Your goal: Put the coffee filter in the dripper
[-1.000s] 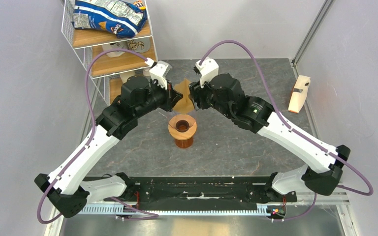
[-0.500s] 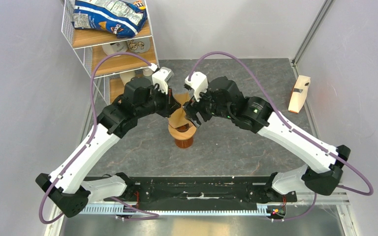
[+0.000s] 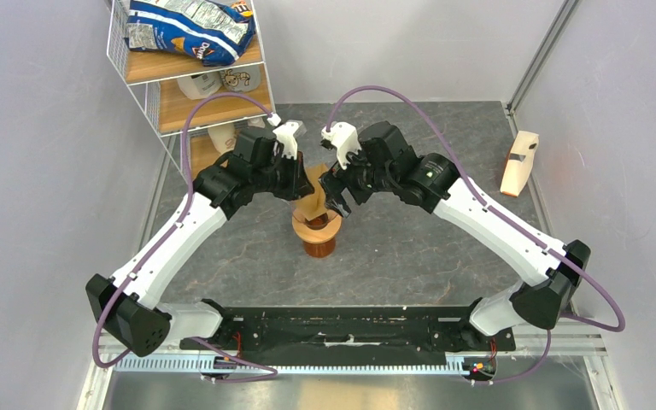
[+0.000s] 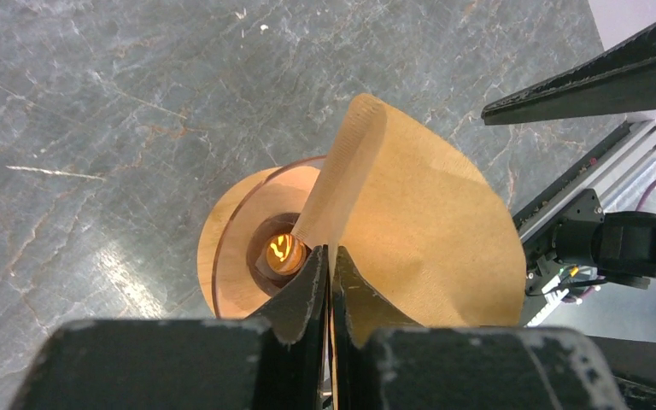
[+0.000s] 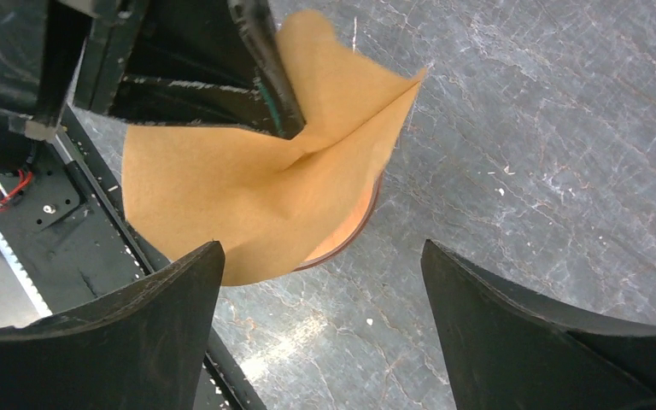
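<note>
At mid-table, above the dripper, the coffee filter is held tilted. Its long axis runs approx. far-to-near in the top view, w/ the lower end over the ring's far-left rim; contact w/ the wood can't be told. In the left wrist view the narrow end is seen at the fingertips, over the dark ctr hole, w/ the crimped seam leading away and the curved edge fanned out. Filter: thin tan paper, matte, creased. Dripper: round pale-wood ring, seated on an amber glass vessel. The left gripper is clamped on the filter's edge. The right gripper is spread wide just beside the filter, nothing held. Table: grey, veined, stone-like.
</note>
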`<state>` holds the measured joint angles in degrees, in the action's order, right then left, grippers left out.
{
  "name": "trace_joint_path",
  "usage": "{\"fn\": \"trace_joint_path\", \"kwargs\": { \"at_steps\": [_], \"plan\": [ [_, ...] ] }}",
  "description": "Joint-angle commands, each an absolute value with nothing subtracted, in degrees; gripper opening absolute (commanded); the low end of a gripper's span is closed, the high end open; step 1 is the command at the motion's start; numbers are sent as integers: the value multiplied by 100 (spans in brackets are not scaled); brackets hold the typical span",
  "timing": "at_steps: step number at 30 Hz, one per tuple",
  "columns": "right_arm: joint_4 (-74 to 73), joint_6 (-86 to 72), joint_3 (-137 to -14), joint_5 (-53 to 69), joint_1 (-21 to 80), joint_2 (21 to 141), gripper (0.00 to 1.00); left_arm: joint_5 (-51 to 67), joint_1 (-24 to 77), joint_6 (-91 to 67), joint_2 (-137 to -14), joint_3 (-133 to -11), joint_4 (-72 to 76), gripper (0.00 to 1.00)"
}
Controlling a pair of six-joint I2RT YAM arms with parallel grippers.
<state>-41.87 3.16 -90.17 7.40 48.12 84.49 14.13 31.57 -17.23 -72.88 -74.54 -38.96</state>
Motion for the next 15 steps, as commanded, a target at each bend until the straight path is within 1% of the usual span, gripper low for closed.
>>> {"fn": "trace_joint_path", "kwargs": {
  "at_steps": [1, 3, 6, 8, 11, 12, 13, 15],
  "plan": [
    [-4056, 293, -9204, 1506, 4708, 8243, 97, 1699, 3129, -1891, -7221, -7343, -3785, 12],
    [-4006, 308, -9179, 1644, 4668, 8194, 97, 1734, 3129, -1930, -7238, -7289, -3762, 16],
    [-3999, 308, -9176, 1893, 4649, 8195, 97, 1755, 3129, -1994, -7281, -7227, -3746, 17],
    [-4025, 326, -9176, 2080, 4649, 8209, 97, 1699, 3129, -2012, -7340, -7216, -3765, 21],
    [-4034, 326, -9183, 2131, 4653, 8188, 97, 1584, 3129, -1993, -7365, -7242, -3805, 28],
    [-4034, 302, -9197, 2061, 4642, 8181, 97, 1561, 3129, -1958, -7345, -7263, -3806, 35],
    [-4043, 279, -9230, 2038, 4621, 8175, 97, 1530, 3130, -1947, -7346, -7291, -3818, 39],
    [-4053, 257, -9281, 2035, 4543, 8168, 97, 1504, 3129, -1918, -7323, -7378, -3857, 42]
  ]
}}
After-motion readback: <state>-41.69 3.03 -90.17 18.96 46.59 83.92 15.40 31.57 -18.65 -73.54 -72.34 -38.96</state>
